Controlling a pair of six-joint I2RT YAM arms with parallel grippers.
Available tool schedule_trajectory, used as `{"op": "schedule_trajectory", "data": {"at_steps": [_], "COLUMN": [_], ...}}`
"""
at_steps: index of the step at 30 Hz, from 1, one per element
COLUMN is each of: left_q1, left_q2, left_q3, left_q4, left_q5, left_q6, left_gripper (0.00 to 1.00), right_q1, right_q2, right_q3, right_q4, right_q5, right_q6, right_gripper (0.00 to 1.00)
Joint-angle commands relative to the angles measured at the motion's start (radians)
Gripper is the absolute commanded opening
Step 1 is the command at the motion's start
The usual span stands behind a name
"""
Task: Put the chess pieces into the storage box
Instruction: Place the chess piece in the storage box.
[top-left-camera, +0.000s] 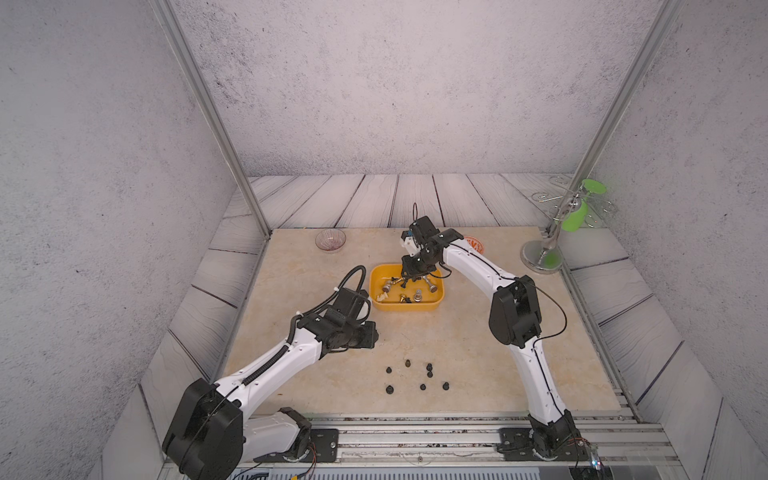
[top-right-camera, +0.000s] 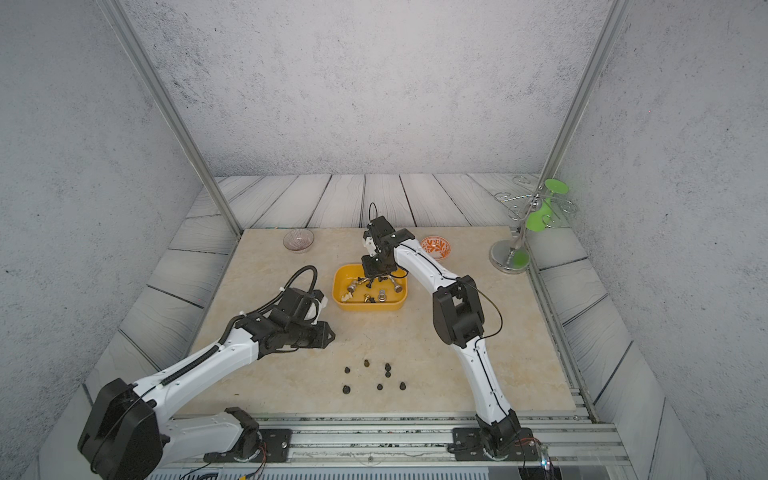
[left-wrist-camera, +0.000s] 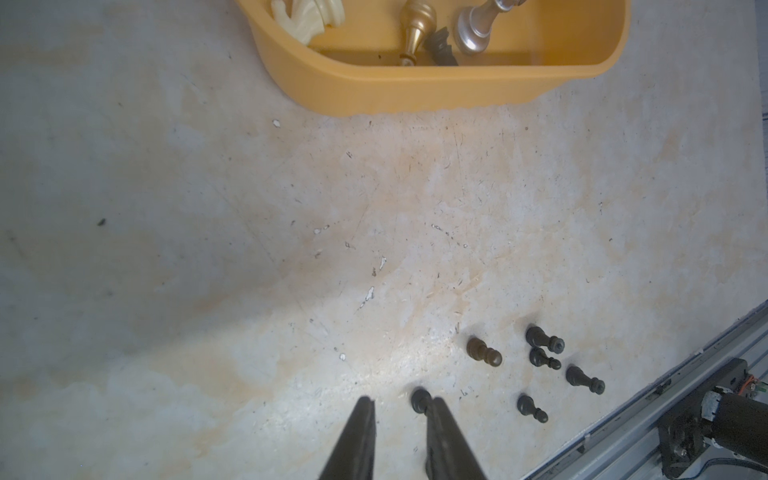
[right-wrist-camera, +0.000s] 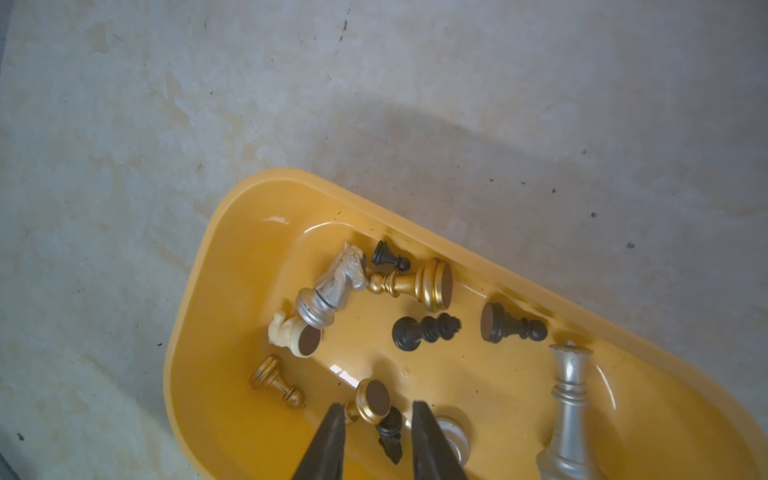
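left gripper (left-wrist-camera: 401, 409): narrow gap, holds nothing, above the table (top-left-camera: 478, 332) | right gripper (right-wrist-camera: 378, 409): over the yellow box (top-left-camera: 405, 308), fingers a little apart, nothing pinched | chess pieces (right-wrist-camera: 332, 286): gold, silver, cream and black ones lie in the box | six black pieces (top-left-camera: 429, 367) and one brown one: on the table, apart from the box

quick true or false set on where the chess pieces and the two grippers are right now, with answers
1. The right gripper is over the storage box. True.
2. Every chess piece is already in the storage box. False: six black pieces and one brown one are out on the table.
3. The left gripper is clamped on a piece. False: its jaws stand apart with nothing between them.
4. A cream piece lies in the storage box. True.
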Motion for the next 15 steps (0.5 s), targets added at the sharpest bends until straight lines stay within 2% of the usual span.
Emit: {"op": "schedule_trajectory", "data": {"at_steps": [1,15], "left_q1": [-0.008,-0.012], "left_q2": [-0.018,-0.022], "left_q3": [-0.014,-0.029], "left_q4": [-0.019,-0.012], "left_q5": [-0.015,-0.021], "left_q6": [-0.009,-0.019], "left_gripper": [0.26,0.26], "right_q1": [-0.001,-0.001], "right_q2": [0.019,-0.068], "right_q3": [0.02,-0.031], "right_q4": [-0.025,-0.015], "right_q5": [-0.003,-0.007], "right_q6": [0.003,-0.002], "right_gripper": [0.31,0.31]}}
